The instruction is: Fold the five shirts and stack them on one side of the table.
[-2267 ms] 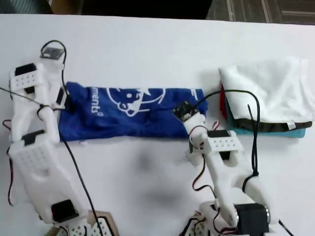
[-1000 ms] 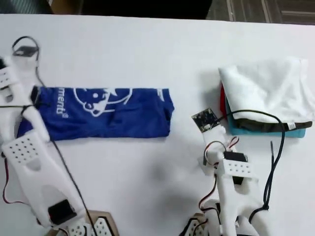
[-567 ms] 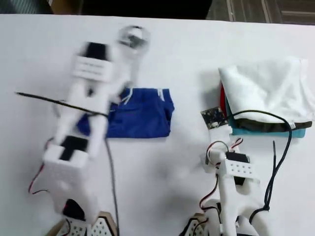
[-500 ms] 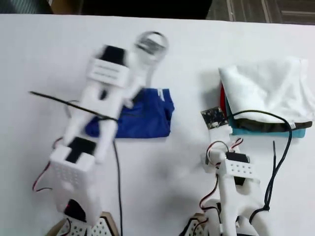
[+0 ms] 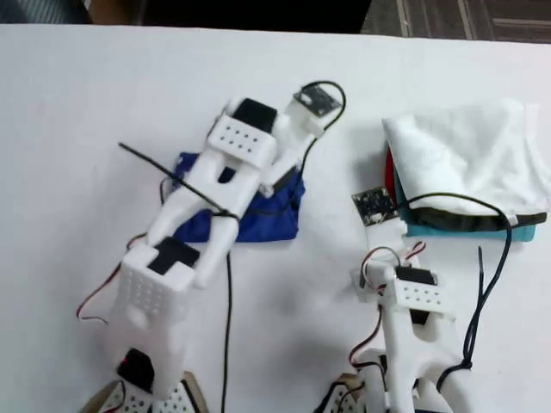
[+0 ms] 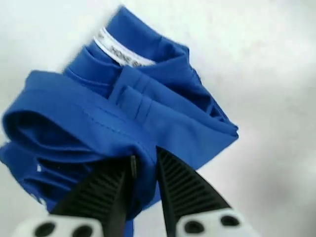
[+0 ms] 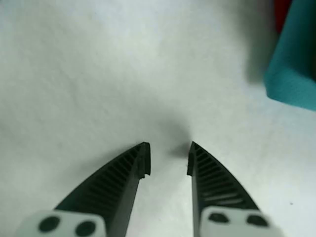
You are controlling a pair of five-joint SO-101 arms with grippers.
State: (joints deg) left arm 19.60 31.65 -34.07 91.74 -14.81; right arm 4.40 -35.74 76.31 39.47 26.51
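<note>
Grip came first in the near view. The left gripper (image 6: 145, 159) was pinched on a doubled edge of the royal-blue cotton shirt (image 6: 163, 113), with cloth bunched between its ribbed black jaws.

Step in hand, as judged: bringing the held end across to close the last fold. To do it well:
- hold the pinch firm
- lay the held end square over the layer beneath
- lower onto the cloth before letting go, so nothing springs open

The thick bunch in the jaws might drag the under-layer on release.

The right gripper (image 7: 168, 148) hung just above the bare white table top (image 5: 86, 103) at about 5 o'clock. Its jaws were parted and held nothing. It looked too far off to pin the bundle's edge if that crept.

The blue shirt lay near the table's centre, a shade toward 9 o'clock, under the left arm. It made a compact, rumpled bundle with a white neck label and the collar seam uppermost. The cloth was soft and floppy, and the edges were uneven.

Farther off, at 3 o'clock, sat the stack of folded shirts (image 5: 465, 155). A white one was on top, with dark, teal and red layers beneath. The stack was well apart from the blue bundle.
</note>
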